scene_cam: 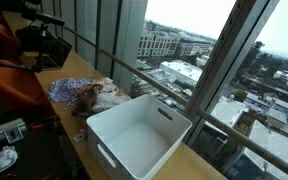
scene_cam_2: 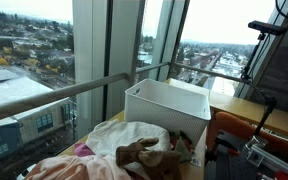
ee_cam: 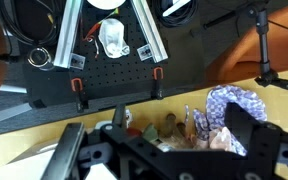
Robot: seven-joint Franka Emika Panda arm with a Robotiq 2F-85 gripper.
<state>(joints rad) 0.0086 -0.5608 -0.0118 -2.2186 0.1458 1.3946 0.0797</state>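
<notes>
Plainly soft goods: the heap of clothes (scene_cam: 89, 94) lies on the table (scene_cam: 69, 68) just beside the white bin (scene_cam: 134, 132), and I cannot tell whether it touches the bin's wall. I judge it light, limp and in no way fragile. It should drape and stretch when lifted, and the pieces look tangled, so pulling one may drag its neighbours along. The cloth is not slippery, but it gives no firm edge. The best hold would be a pinch on a raised fold or a bunched ridge at the top of the heap, not on a flat hem lying against the wood.

A blue-and-white patterned piece (ee_cam: 239, 100) sits on the side of the heap away from the bin, and a pale piece (scene_cam: 110, 96) lies nearest to it. In an exterior view a brown piece (scene_cam_2: 139, 152) rests on top.

In the wrist view the gripper (ee_cam: 159, 152) hangs over the table's edge, its jaws spread wide with nothing between them, clear of the cloth.

The table is smooth, light wood. The bin has nothing in it and stands along the window (scene_cam: 214, 60), which looks out over city buildings from high up. Beyond the heap, on the far side from the bin, are an orange chair (scene_cam: 9, 85) and dark camera gear (scene_cam: 44, 40)
</notes>
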